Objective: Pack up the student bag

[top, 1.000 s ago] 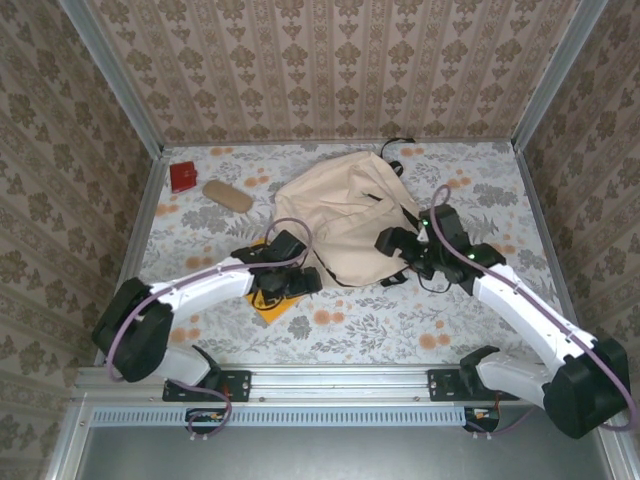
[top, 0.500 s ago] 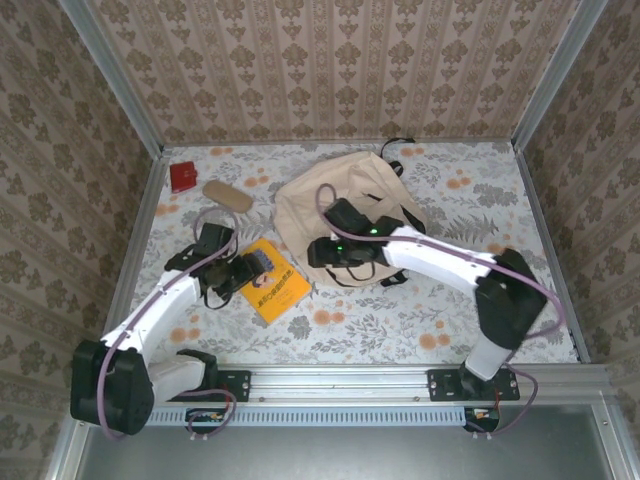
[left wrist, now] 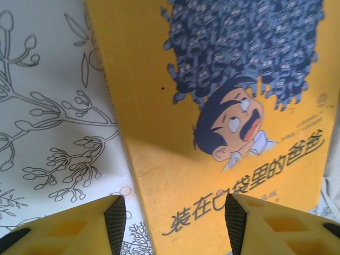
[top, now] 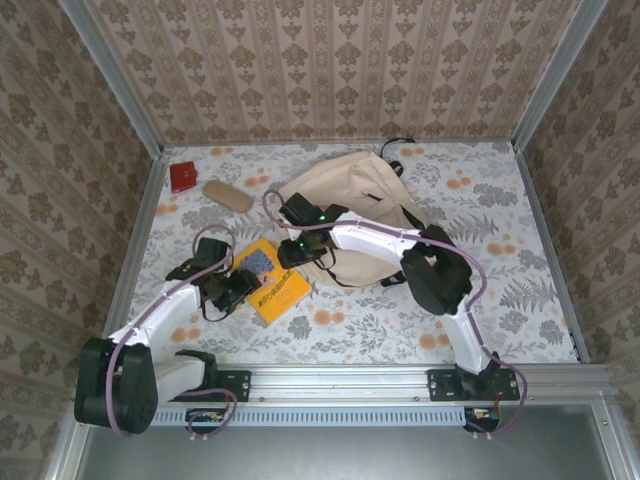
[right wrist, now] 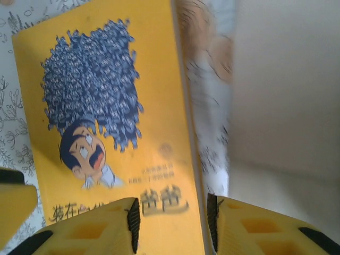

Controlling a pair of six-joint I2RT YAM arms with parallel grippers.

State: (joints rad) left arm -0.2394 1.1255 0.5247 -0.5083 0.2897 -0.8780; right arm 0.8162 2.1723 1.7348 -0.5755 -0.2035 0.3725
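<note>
The student bag lies on the table at 1 o'clock of the yellow book, whose long axis runs 11-to-5 o'clock; left fingers and right fingers stand open over its opposite edges, the right nearer the bag.

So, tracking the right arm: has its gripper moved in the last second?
Yes: the right gripper swung left, from the student bag's right side to its left edge.
</note>
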